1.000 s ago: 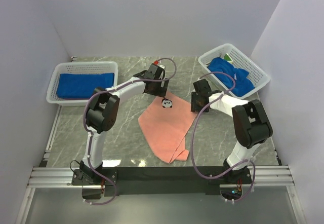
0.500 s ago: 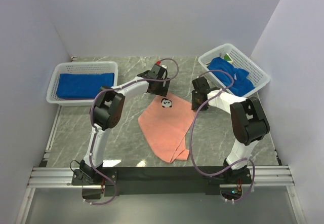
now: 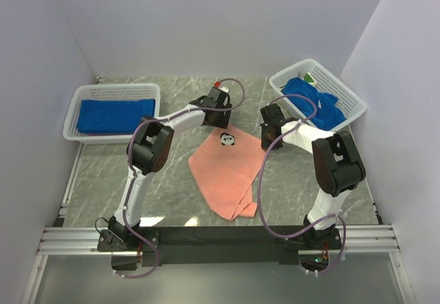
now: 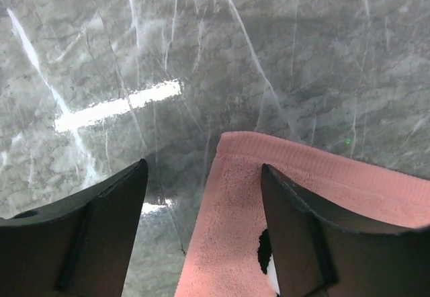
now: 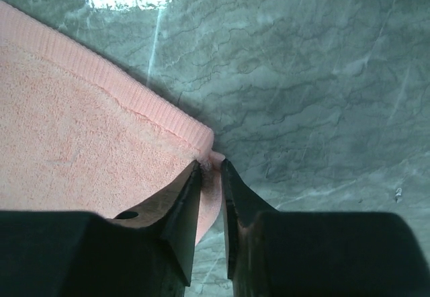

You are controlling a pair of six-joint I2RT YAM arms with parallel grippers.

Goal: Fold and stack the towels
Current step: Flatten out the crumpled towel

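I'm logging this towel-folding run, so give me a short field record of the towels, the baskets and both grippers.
pink towel: lying on the table between the arms, not yet folded
left gripper: open, straddling the towel's far left corner
right gripper: jaws nearly together on the far right corner
left basket: holds a folded blue towel
right basket: holds crumpled blue towels

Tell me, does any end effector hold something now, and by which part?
The right end effector pinches the pink towel by one far corner. The left end effector is open over the other far corner, holding nothing.
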